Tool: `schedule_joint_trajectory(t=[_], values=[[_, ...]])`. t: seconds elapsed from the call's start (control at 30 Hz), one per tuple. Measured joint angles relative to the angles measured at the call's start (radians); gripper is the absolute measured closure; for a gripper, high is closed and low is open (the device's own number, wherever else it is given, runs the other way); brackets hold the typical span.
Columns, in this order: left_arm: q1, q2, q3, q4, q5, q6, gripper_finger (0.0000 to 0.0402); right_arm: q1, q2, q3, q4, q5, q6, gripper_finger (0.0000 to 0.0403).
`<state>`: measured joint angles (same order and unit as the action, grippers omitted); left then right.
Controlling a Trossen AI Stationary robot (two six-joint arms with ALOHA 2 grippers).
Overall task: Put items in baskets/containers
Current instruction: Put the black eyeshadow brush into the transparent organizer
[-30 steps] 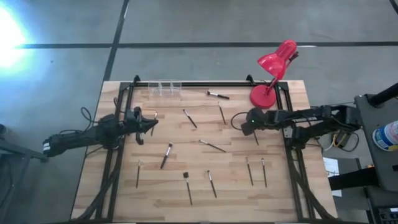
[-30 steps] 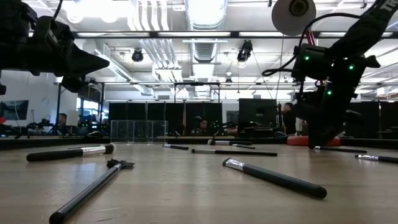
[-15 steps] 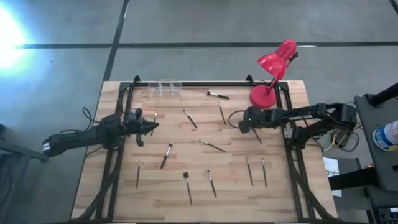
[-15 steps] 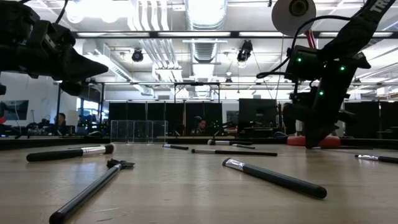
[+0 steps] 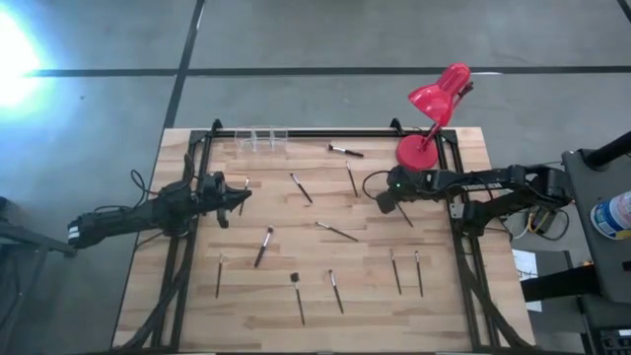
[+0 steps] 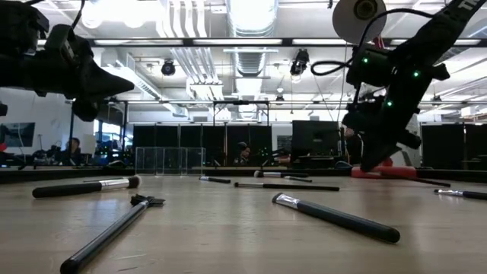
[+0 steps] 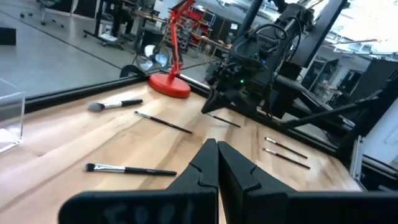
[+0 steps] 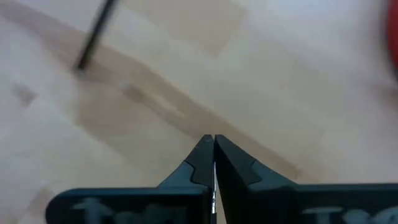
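Wooden table (image 5: 246, 296) seen from above, with brushes (image 5: 263, 247) scattered over it. Nearest the front edge lie five of them: one at the left (image 5: 218, 276), one with a broad dark head (image 5: 297, 296), one beside it (image 5: 336, 291), and a pair at the right (image 5: 395, 271) lying almost parallel. In the low view two long brushes (image 6: 335, 218) cross the foreground, one angled toward the camera (image 6: 106, 237).

Mid-table, the left gripper (image 5: 243, 196) hovers above the wood at the left side, fingers pressed together with nothing between them; its wrist view shows the two tips (image 7: 217, 163) meeting. The right gripper (image 5: 379, 204) hangs low over the table's right half, closed on a thin brush (image 5: 404, 214). Its fingers (image 8: 202, 163) are likewise shut tight, with only bare wood beyond them and one dark stick (image 8: 96, 34) lying apart; the thin brush is gripped.

Farther back lie several more brushes (image 5: 301, 188), one (image 5: 352, 179) near the centre and one (image 5: 346, 150) by the far rail. The clear containers (image 5: 259, 139) stand at the far edge, left of centre; whether they hold anything cannot be told. A red lamp (image 5: 429, 113) stands at the far right corner.
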<state>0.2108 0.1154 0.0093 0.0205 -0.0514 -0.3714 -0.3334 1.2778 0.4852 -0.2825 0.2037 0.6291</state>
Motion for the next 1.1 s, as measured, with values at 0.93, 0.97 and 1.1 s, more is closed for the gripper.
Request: schedule_joint_trajectory(t=[0.93, 0.97, 1.1], values=[[-0.024, 0.13, -0.002, 0.228, 0.199, 0.0, 0.0401, 0.21, 0.002, 0.062, 0.461, 0.09, -0.209, 0.0394], [-0.035, 0.155, -0.002, 0.247, 0.2, -0.009, 0.0401, 0.22, 0.002, 0.062, 0.473, 0.093, -0.22, 0.0394], [-0.097, 0.293, -0.003, 0.387, 0.185, -0.028, 0.0402, 0.248, 0.002, 0.061, 0.512, 0.114, -0.252, 0.0394]])
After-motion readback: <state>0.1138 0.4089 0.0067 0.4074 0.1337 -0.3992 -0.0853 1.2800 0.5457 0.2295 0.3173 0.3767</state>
